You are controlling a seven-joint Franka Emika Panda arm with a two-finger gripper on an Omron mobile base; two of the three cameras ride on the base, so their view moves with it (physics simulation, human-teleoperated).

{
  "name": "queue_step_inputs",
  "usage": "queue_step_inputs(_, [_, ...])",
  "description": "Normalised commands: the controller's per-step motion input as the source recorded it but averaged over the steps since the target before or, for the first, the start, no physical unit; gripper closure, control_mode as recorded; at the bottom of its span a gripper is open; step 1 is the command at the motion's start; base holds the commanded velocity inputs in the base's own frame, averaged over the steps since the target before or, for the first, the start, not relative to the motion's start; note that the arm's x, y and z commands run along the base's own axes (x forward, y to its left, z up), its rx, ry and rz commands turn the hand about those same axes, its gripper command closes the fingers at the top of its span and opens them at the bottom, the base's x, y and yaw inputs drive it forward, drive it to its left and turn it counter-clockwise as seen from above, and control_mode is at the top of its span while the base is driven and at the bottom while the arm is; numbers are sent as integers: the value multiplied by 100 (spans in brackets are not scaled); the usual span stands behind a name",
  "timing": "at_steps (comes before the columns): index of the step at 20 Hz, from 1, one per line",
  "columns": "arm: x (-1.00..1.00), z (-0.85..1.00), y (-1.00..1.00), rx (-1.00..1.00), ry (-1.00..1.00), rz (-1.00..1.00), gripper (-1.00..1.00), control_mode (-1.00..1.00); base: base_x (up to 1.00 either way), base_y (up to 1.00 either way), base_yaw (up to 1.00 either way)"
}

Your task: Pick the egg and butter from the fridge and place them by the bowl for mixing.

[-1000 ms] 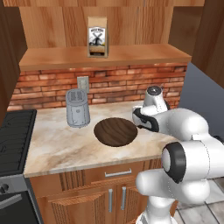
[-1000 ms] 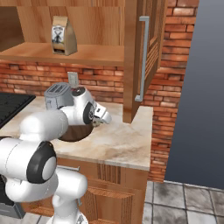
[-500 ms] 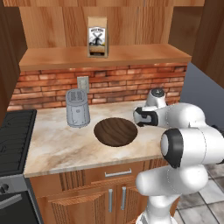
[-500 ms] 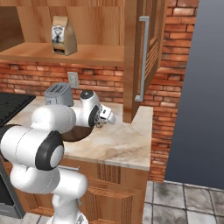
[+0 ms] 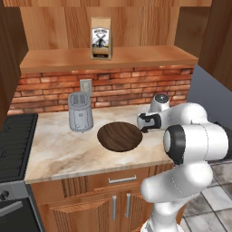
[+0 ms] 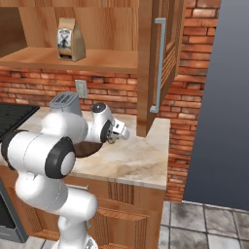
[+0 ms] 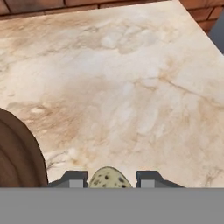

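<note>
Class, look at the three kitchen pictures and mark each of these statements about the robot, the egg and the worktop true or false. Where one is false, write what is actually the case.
1. The gripper holds a speckled egg between its fingers. True.
2. The egg lies inside the bowl. False: it is in the gripper, above the marble counter beside the bowl.
3. A silver toaster stands on the counter to the left of the bowl in the left base view. True.
4. The paper bag stands on the counter next to the toaster. False: it stands on the wooden shelf above the brick wall.
5. The bowl is full of butter. False: it looks empty.
</note>
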Motion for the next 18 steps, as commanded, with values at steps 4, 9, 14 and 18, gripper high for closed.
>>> queue_step_inputs(4, [31,-23,0,0,0,0,100,-100,0,0,0])
queue_step_inputs(9, [24,-24,0,0,0,0,100,-100,0,0,0])
queue_step_inputs(14, [13,-30,0,0,0,1,100,-100,0,0,0])
queue_step_inputs(18, [1,-14,0,0,0,1,-100,-100,0,0,0])
